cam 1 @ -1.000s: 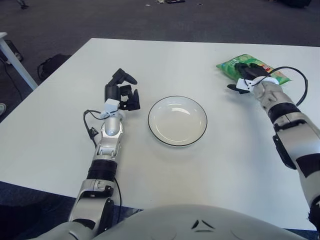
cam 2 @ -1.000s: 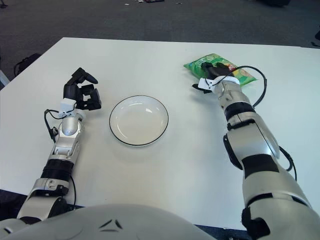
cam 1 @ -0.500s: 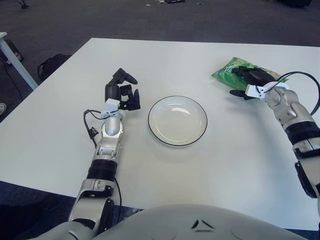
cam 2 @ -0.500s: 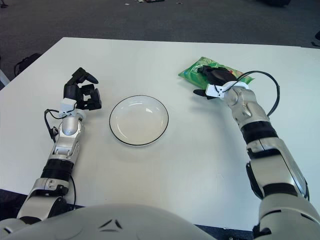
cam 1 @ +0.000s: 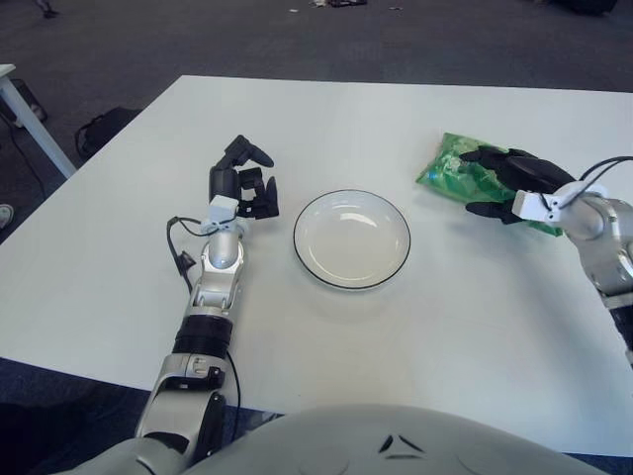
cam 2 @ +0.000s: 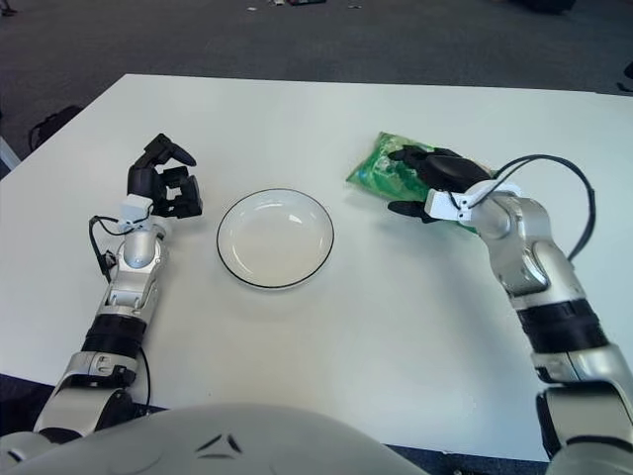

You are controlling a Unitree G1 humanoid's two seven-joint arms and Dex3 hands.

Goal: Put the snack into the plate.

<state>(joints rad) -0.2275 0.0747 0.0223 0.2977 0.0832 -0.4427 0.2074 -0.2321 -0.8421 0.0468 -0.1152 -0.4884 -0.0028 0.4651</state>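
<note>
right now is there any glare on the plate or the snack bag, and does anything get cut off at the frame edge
Left eye view: soft pale highlights on the plate near its far rim; small glints on the green snack bag under the right hand, whose arm runs off the right edge. Right eye view: same plate highlights, more of that arm shows; left hand sits left of the plate.

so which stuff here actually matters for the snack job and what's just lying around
Part of the job:
- green snack bag, under the right hand
- white plate, nothing in it

Not part of it:
- left hand, left of the plate, holding nothing
- white table
- black bag on the floor
</note>
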